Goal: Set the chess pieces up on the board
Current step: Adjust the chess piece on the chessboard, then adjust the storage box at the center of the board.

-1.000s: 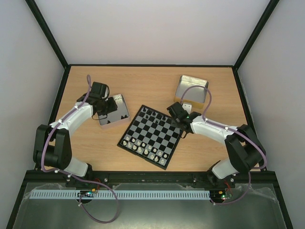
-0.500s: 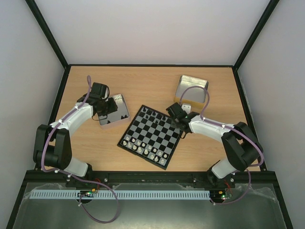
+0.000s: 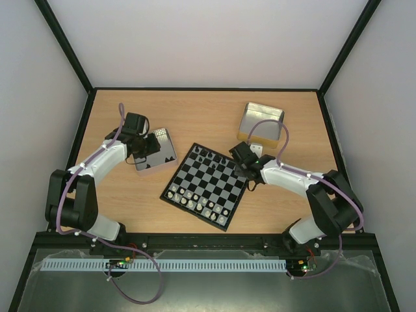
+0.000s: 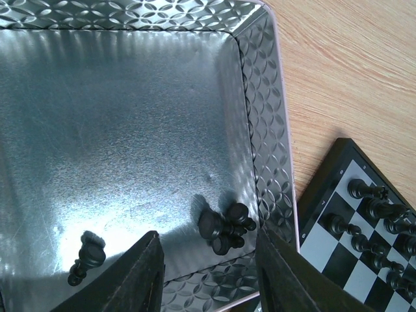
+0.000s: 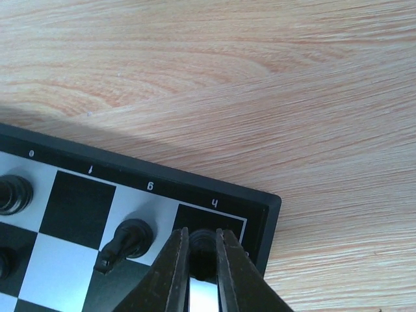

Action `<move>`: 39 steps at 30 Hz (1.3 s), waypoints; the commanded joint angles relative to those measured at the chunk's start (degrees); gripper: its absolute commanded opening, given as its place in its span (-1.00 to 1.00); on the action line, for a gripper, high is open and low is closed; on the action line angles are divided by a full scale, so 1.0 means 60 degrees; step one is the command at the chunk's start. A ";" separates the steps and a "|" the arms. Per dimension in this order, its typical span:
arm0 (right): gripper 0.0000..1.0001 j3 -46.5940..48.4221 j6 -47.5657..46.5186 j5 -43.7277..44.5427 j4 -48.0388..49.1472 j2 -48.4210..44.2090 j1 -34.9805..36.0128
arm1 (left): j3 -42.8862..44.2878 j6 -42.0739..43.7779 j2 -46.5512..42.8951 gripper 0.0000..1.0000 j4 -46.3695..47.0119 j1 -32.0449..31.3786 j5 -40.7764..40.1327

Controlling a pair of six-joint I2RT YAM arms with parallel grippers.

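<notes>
The board point(image 3: 205, 187) lies tilted at the table's middle. Black chess pieces point(image 3: 209, 155) stand on its far rows, pale pieces on its near rows. My right gripper point(image 5: 201, 257) is shut on a black chess piece point(image 5: 203, 242) over the board's corner square point(image 5: 209, 218); a black piece point(image 5: 130, 237) stands on the square beside it. In the top view this gripper point(image 3: 242, 158) is at the board's right corner. My left gripper point(image 4: 208, 273) is open above the left metal tray point(image 4: 130, 117). A cluster of black pieces point(image 4: 224, 226) lies between its fingers, another piece point(image 4: 88, 257) to the left.
The left tray point(image 3: 155, 151) sits left of the board. A second metal tin point(image 3: 261, 122) stands at the back right. The board's edge with black pieces point(image 4: 370, 214) shows right of the left tray.
My right gripper has shifted slightly right and toward the board's corner with the piece. The left arm has not moved.
</notes>
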 commanded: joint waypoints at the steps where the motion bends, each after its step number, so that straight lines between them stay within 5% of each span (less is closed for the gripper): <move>1: -0.69 -0.0153 -0.0116 -0.0122 -0.0370 -0.0323 -0.0031 | -0.0183 0.0022 -0.0023 -0.16 -0.0012 0.0050 -0.0081; 6: -0.35 0.0075 0.0040 0.0272 -0.0396 -0.0840 -0.0039 | -0.0117 0.0046 0.0333 -0.14 -0.0073 0.0045 -0.0401; 17: -0.22 0.0734 0.0115 0.0960 -0.0585 -0.1811 -0.0029 | 0.0275 0.0189 0.1053 -0.07 -0.0260 0.0054 -0.1701; 24: -0.21 0.0821 -0.0118 0.0065 -0.0084 -0.1795 -0.0024 | 0.2741 0.3496 0.2387 0.46 -0.1407 0.0105 -0.1728; 29: -0.21 0.0848 -0.0401 -0.0215 -0.0094 -0.1919 -0.0035 | 0.4540 0.5152 0.3653 0.47 -0.2673 0.0116 -0.2145; 39: -0.22 0.0463 -0.0136 -0.0193 0.0029 -0.2569 -0.0031 | 0.4676 0.7166 0.4388 0.63 -0.2388 0.0618 -0.2024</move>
